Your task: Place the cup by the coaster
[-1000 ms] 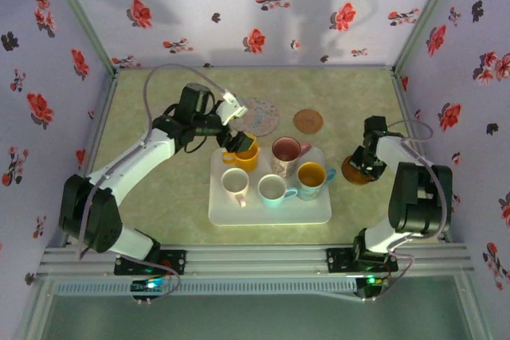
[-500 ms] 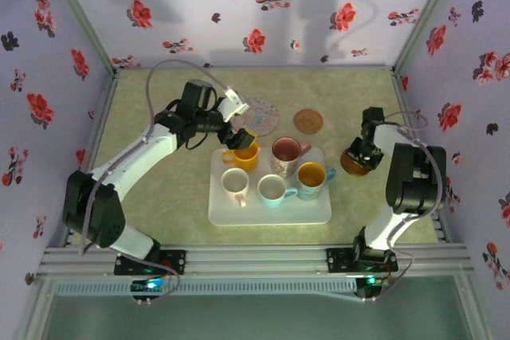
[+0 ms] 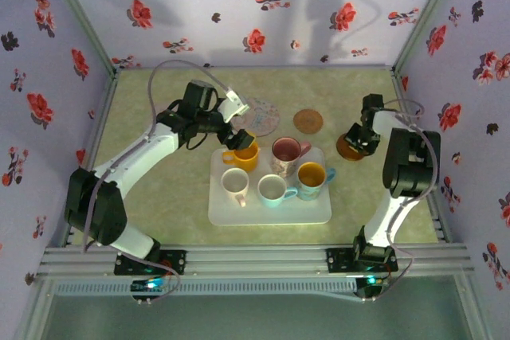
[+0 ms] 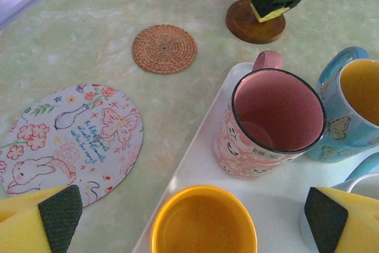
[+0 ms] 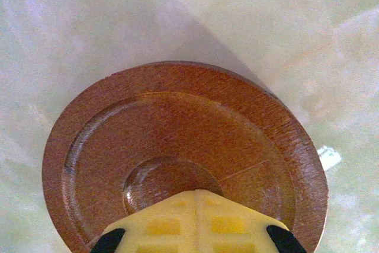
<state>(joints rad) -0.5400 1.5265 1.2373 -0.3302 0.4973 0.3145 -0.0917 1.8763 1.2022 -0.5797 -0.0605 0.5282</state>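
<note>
Trouble is most likely at the yellow cup [image 3: 241, 154], which stands in the far-left corner of the tray [image 3: 271, 214], not yet lifted. The left gripper [image 4: 192, 217] hangs over it with its jaws spread wide, one pad to each side of the rim. The pink cup [image 4: 269, 124] stands just beside it along the tray's far edge. If the jaws come down off-centre, the right pad could knock that neighbour or catch only the rim, so the cup tips or slides on the smooth tray. A lift that clips the tray's raised edge could drag the tray and disturb the other cups on it.

On the right, the right gripper [image 3: 361, 139] is closed with its tips pressed on the wooden coaster [image 5: 177, 140], near the tray's far-right corner and well apart from the yellow cup. Nothing is held between its fingers. Pushing with closed tips may let the disc slip out sideways or jam against the tray. Three candidates lie on the tabletop: the wooden coaster, the woven coaster [image 4: 164, 48] and the printed mat [image 4: 71, 137]. The cup could therefore end up beside the wrong one.

Against a second ago, the wooden coaster and the right gripper have moved toward the tabletop's far edge, and that arm's elbow has swung farther back. The left gripper has barely shifted, and the cups stand as they did.
</note>
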